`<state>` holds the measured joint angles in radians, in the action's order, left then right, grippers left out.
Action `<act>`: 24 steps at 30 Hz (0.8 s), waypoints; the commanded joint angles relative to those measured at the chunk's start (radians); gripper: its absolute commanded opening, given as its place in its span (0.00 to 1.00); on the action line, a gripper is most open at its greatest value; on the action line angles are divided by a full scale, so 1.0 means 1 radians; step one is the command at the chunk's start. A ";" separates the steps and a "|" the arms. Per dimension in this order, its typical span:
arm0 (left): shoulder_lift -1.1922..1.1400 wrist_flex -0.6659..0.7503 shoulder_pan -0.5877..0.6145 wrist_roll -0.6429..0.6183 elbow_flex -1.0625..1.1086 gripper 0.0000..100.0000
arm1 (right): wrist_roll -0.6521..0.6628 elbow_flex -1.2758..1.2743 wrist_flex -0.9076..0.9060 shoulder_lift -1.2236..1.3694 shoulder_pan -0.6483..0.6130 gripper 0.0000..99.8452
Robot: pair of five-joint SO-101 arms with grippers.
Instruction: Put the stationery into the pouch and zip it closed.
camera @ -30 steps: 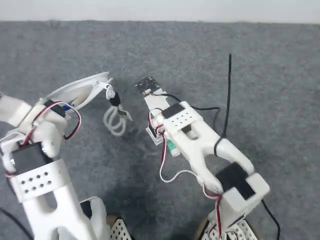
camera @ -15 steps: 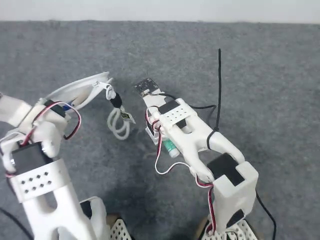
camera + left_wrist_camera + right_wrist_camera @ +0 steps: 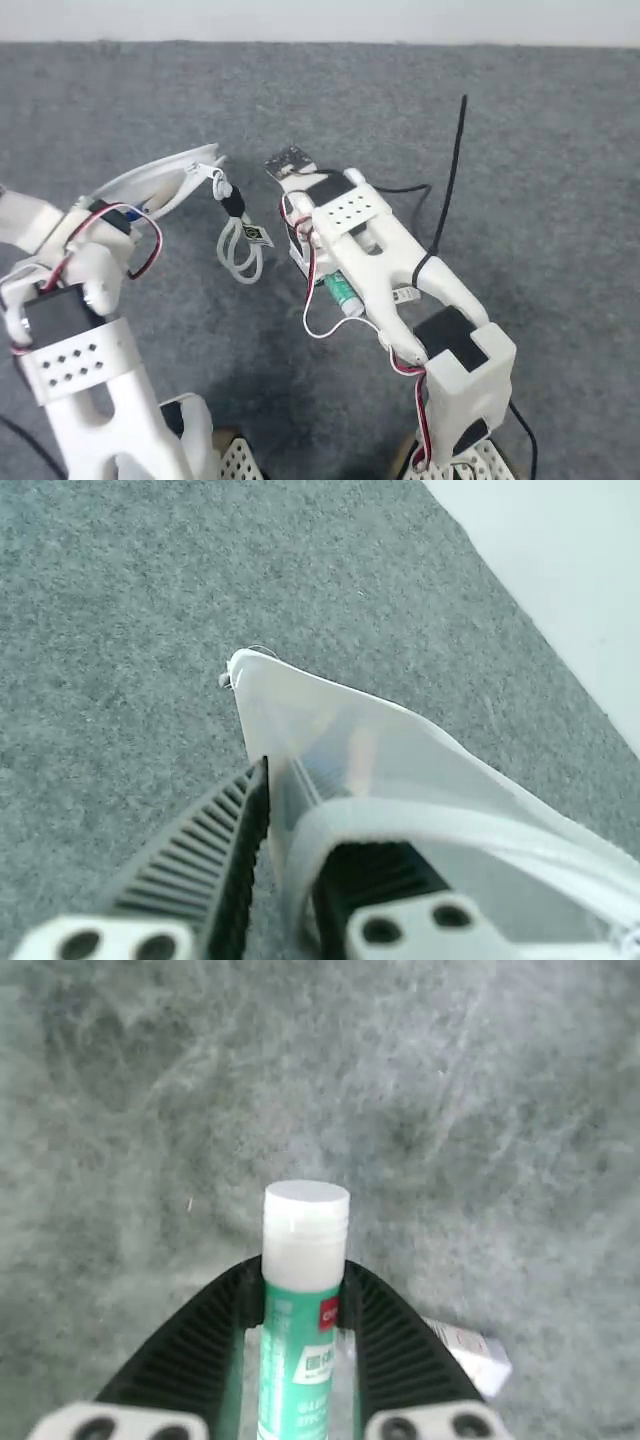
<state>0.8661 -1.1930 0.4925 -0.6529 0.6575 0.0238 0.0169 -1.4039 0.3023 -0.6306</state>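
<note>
We see the right gripper (image 3: 303, 1285) pinching a green glue stick (image 3: 305, 1235) by its body, the white cap poking out past the fingertips, over the grey table (image 3: 540, 150) and well to the right of the pouch (image 3: 160, 180). The left gripper (image 3: 285, 790) is clamped on the translucent pouch's edge. A small white item (image 3: 468, 1347), perhaps an eraser, lies near the glue stick
</note>
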 commanded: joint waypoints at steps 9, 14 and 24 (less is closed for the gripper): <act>0.048 0.037 0.000 -0.020 -0.038 0.01 | -0.012 0.261 -0.291 -0.018 0.007 0.01; 0.052 0.037 0.000 -0.020 -0.038 0.01 | -0.083 0.298 -0.292 -0.031 0.007 0.01; 0.054 -0.002 -0.104 -0.015 -0.044 0.01 | -0.157 0.295 -0.360 -0.157 0.010 0.01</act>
<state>0.8661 -1.1930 0.4388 -0.6529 0.6575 -0.1174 0.2547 -1.7354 0.2608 -0.6306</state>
